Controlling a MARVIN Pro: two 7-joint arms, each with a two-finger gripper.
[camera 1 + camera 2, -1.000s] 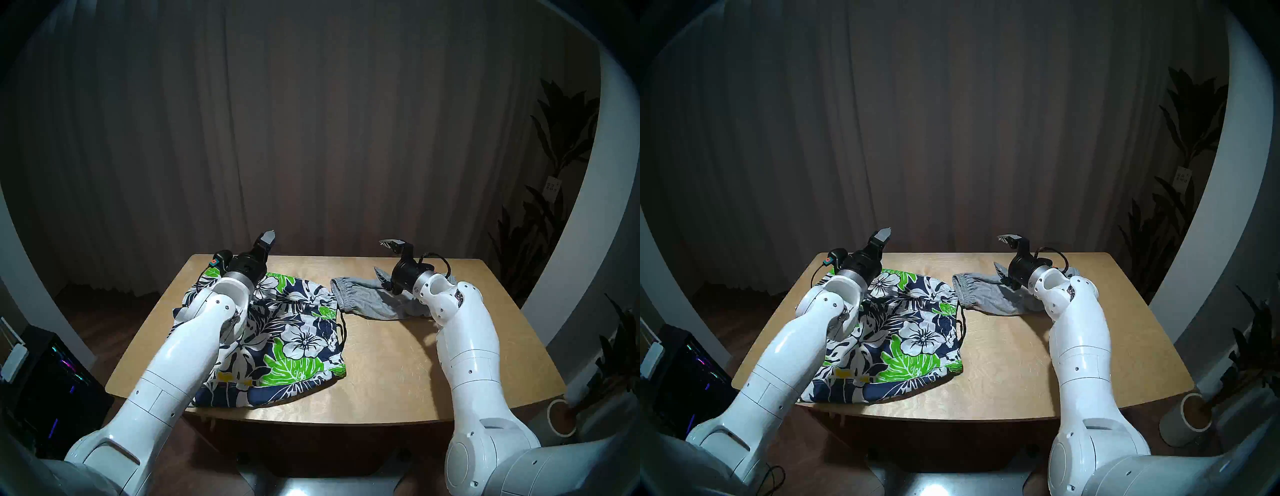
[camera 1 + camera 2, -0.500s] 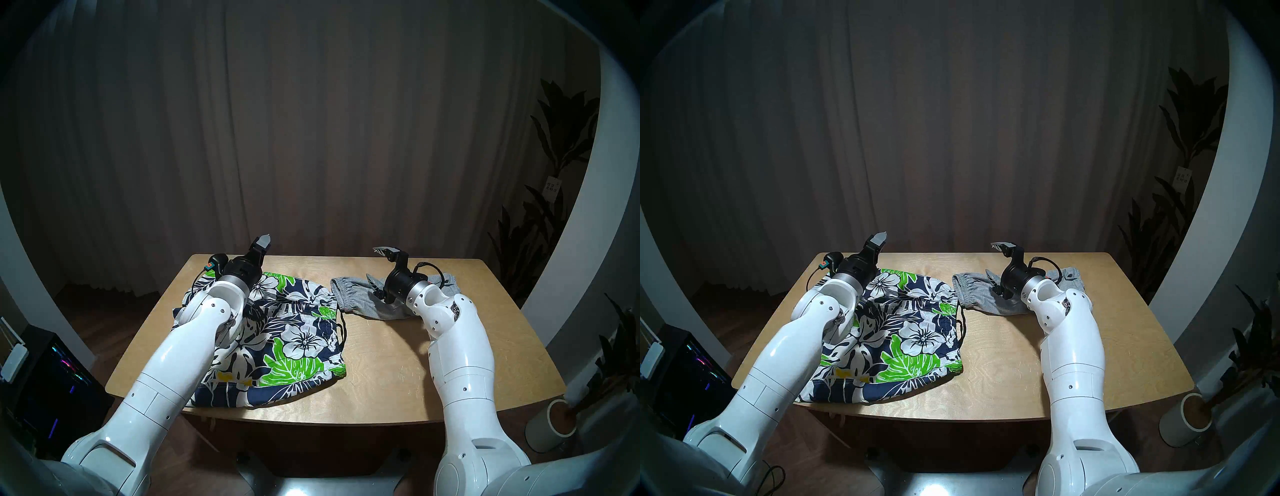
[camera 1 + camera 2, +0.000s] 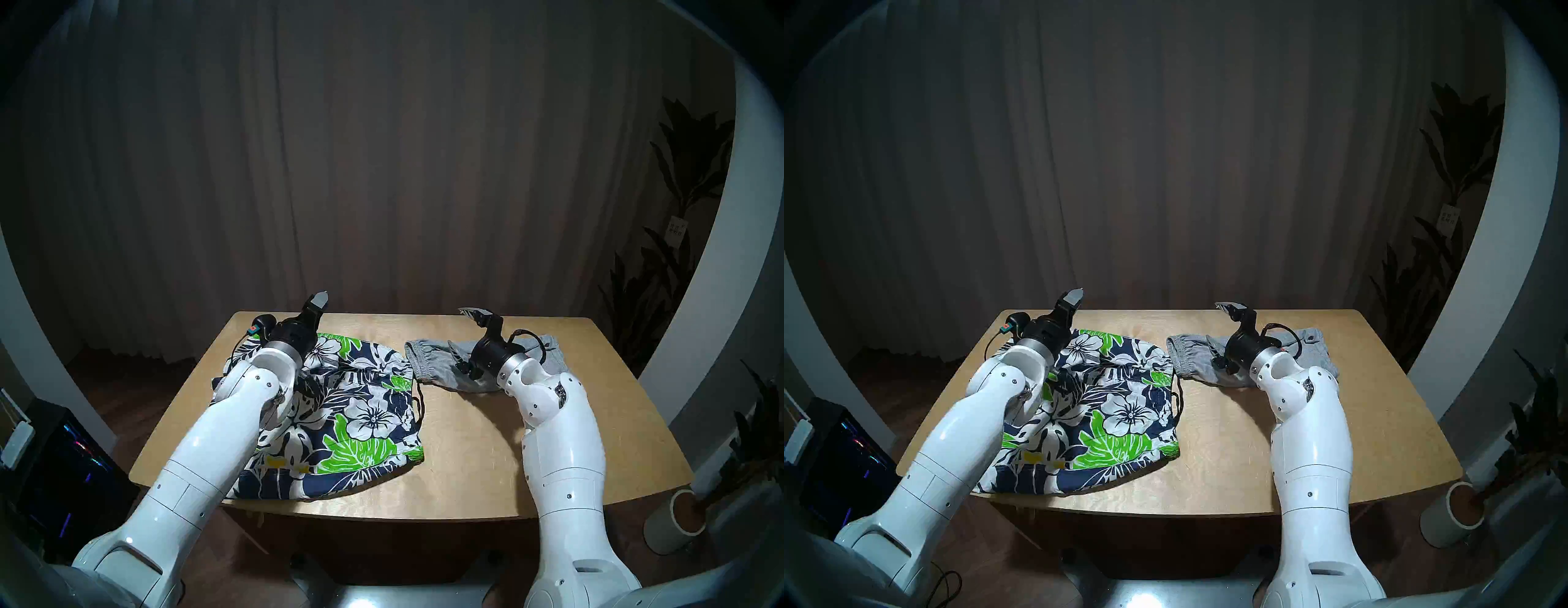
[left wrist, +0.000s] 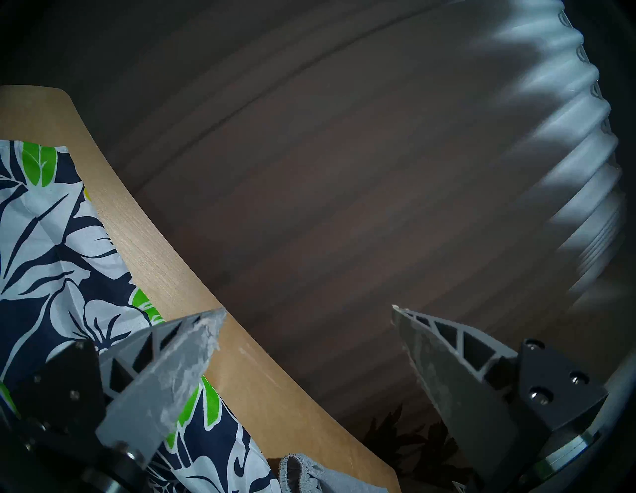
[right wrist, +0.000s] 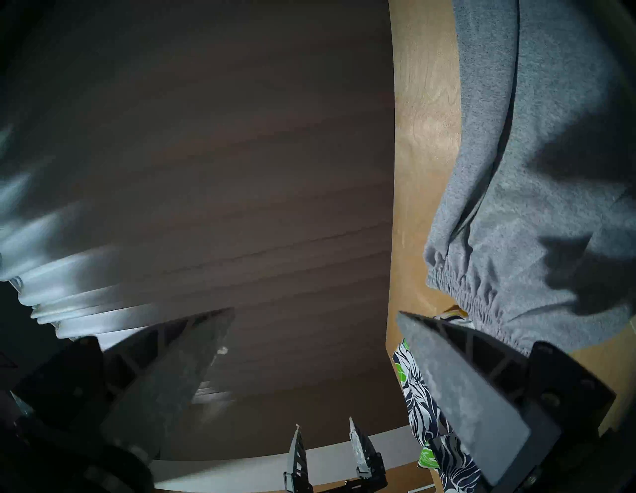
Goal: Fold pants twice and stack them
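Table (image 3: 466, 446), pale plywood with rounded corners: floral shorts (image 3: 360, 416), crumpled, on its left half; grey shorts (image 3: 432, 365), apparently jersey, far right. Near-right surface bare. Both arms' fingers (image 4: 165, 371) spread, empty.

No readable text can be made out anywhere. A small white tag (image 3: 677, 225) is spotted among the plant (image 3: 679, 170) leaves at the far right, with dark marks printed on it, but they're too tiny and blurred to be read.

Dim room, lit table

You get light falling from above onto the table (image 3: 466, 446); the curtain (image 3: 382, 148) stays murky, fisheye rims go black, wrist views smear.
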